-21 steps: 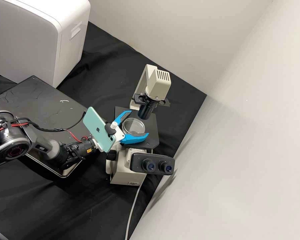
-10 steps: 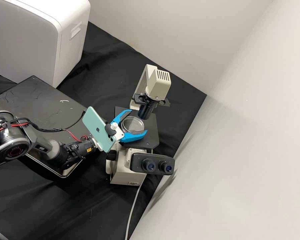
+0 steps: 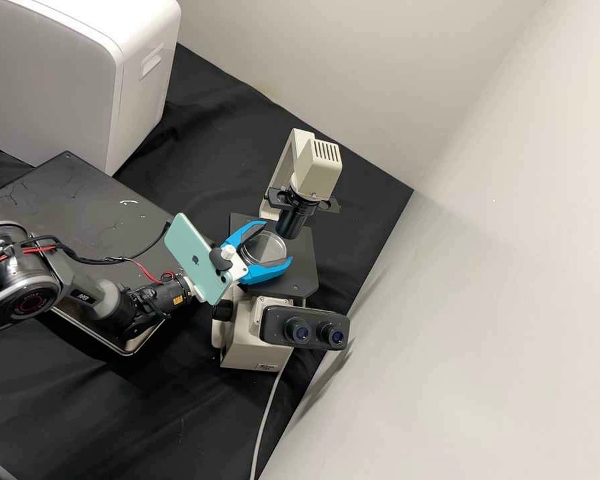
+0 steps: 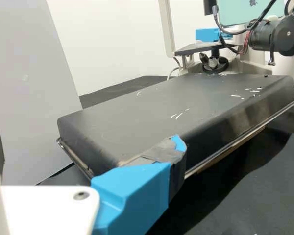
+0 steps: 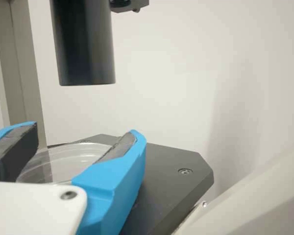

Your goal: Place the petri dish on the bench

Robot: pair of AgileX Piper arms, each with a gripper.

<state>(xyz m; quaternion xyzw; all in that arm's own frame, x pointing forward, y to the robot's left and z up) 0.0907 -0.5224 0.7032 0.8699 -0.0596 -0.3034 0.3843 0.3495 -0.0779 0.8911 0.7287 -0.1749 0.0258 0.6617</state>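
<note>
**Right gripper (image 3: pixel 277 245) clasping petri dish (image 3: pixel 261 249) on microscope stage (image 3: pixel 303 267)**
High view: we are seeing blue fingers (image 3: pixel 247 233) pinching its rim. Left wrist view: left gripper (image 4: pixel 85 142) gaping wide. Right wrist view: we are fearing a lift clipping the black condenser (image 5: pixel 85 41) overhead.

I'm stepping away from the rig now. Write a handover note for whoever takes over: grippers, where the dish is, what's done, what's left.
Grippers: the left gripper is open and empty, beside the black box. The right gripper sits around the dish; whether it grips the dish yet is unclear.
Things: the dish lies on the microscope stage, under the black lens tube.
Done: the right gripper is in place at the dish.
Left: grip it, lift it off the stage, set it on the bench, let go.
</note>
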